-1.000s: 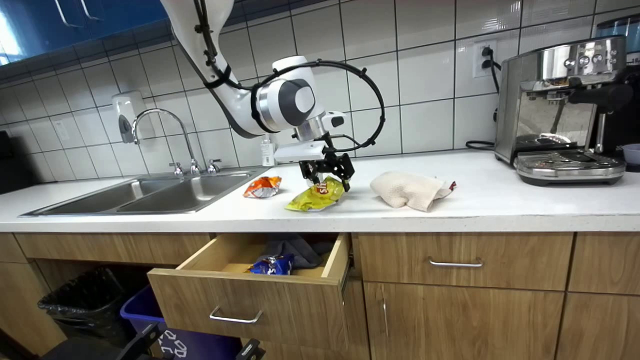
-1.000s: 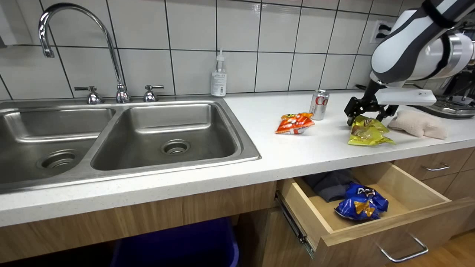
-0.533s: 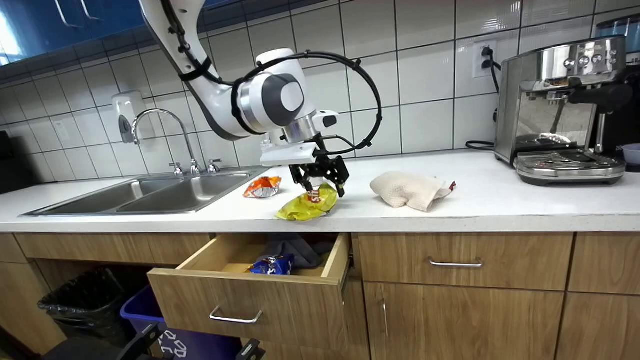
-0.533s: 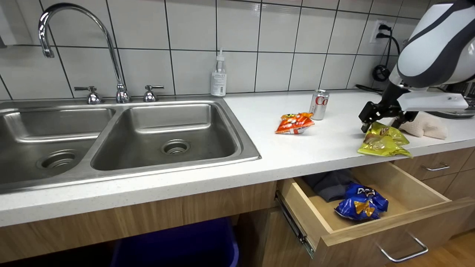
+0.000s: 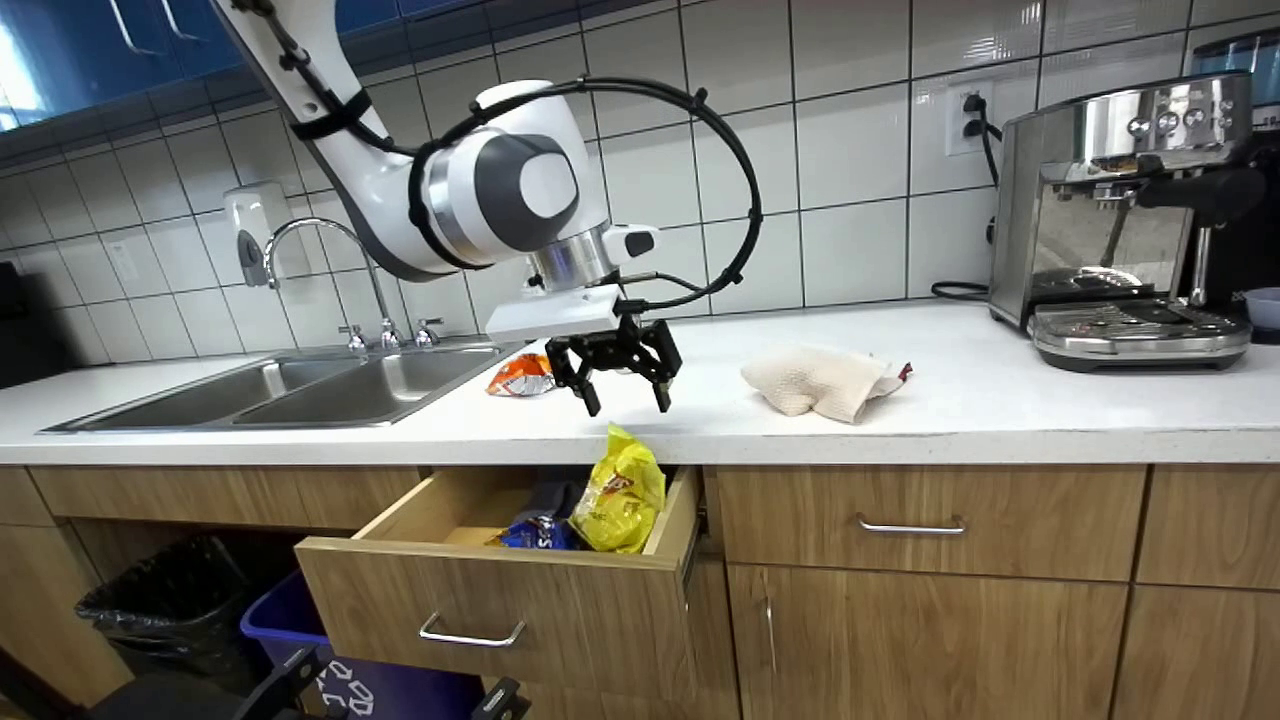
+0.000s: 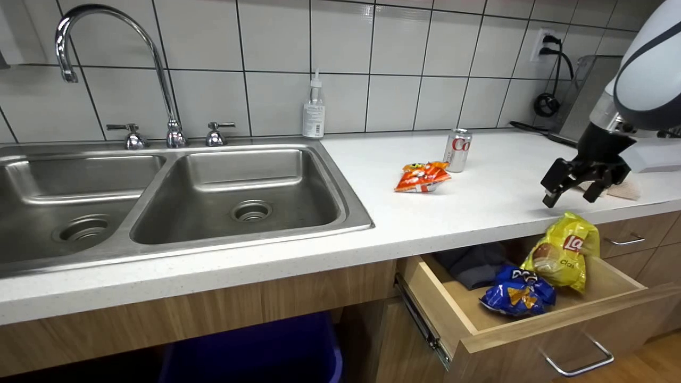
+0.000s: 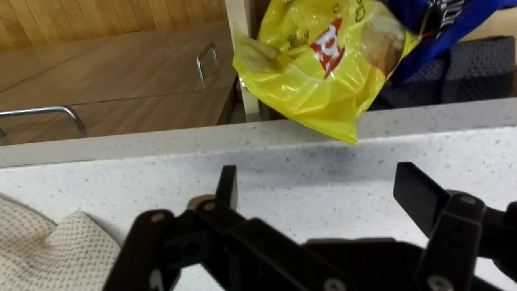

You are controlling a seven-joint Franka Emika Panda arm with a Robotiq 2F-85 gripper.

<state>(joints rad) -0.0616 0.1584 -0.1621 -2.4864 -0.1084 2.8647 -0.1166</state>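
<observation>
Whereas the yellow bag [image 5: 622,495] lay on the tabletop [image 5: 1000,400] half a second ago, it now stands tilted inside the drawer [image 5: 470,600], lower middle of the frame in an exterior view. Its top corner projects above the drawer's rim and up past the tabletop's front edge; whether it bears on that edge cannot be determined. The blue bag [image 6: 518,291] lies just beside it, lower right of the frame in an exterior view, with the dark cloth [image 6: 473,266] at the back of the drawer. Neither shows displacement.

Pincer [image 7: 317,182]: released. Its fingers stand well apart in the lower half of the wrist view, nothing between them, over the tabletop near its front edge and apart from the yellow bag. Whether the bag was dropped or pushed over is not shown.

Finding: passage of the yellow bag from tabletop to drawer is judged achieved, though the projecting corner suggests it is not fully seated. The orange bag [image 6: 423,177], can [image 6: 457,150] and pale cloth [image 5: 815,380] remain on the tabletop, unmoved.
</observation>
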